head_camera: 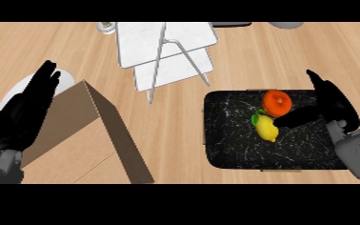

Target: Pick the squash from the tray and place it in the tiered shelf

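Note:
A yellow squash with a green stem end (265, 127) lies on the black speckled tray (232, 143) at the right. An orange-red round fruit (276, 102) sits just behind it on the same tray. My right hand (329, 106) hovers over the tray's right side, fingers straight and pointing away, its thumb reaching left to the squash's right side. The white tiered shelf (166, 45) with thin metal legs stands at the top centre. At the left edge my left hand (29, 108) rests open, fingers up.
A brown cardboard box (91, 138) with a raised flap fills the lower left. A white plate (65, 82) lies partly behind my left hand. A small jar (106, 27) and a grey object (285, 25) sit at the counter's far edge.

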Controlling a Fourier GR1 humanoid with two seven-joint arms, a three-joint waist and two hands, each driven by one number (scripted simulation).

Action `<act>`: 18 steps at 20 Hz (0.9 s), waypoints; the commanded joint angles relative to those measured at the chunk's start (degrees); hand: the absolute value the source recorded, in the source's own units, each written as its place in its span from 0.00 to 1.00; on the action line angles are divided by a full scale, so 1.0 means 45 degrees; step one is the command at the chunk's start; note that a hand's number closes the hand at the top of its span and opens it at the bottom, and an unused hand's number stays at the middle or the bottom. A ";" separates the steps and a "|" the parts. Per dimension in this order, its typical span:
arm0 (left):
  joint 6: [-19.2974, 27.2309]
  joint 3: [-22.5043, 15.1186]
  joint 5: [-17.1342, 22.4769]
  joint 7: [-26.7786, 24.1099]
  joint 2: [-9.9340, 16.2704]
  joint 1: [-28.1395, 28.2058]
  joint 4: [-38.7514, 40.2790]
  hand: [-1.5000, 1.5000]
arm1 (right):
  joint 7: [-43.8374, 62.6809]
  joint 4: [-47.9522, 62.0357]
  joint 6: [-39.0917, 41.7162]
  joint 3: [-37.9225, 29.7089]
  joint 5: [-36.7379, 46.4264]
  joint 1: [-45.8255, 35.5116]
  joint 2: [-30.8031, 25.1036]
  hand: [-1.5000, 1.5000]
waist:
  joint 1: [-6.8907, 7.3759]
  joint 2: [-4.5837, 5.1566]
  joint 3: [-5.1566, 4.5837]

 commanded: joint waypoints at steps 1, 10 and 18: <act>0.0047 -0.1282 0.0156 0.0895 -0.1054 0.1025 0.1548 0.50 | 0.0689 0.0618 -0.0038 0.0240 0.0557 -0.0436 0.0208 0.00 | -0.0080 0.0435 -0.0664; -0.0085 -0.1358 0.0269 0.0497 -0.1076 0.1255 0.1647 0.50 | 0.0345 0.1841 -0.0619 0.0632 0.1676 -0.0592 0.1225 0.00 | -0.0166 0.0477 -0.0657; -0.0153 -0.1078 0.0510 0.0514 -0.0808 0.1444 0.1699 0.50 | -0.0456 0.2593 -0.0979 0.0433 0.2125 -0.0704 0.1775 0.00 | -0.0195 0.0473 -0.0645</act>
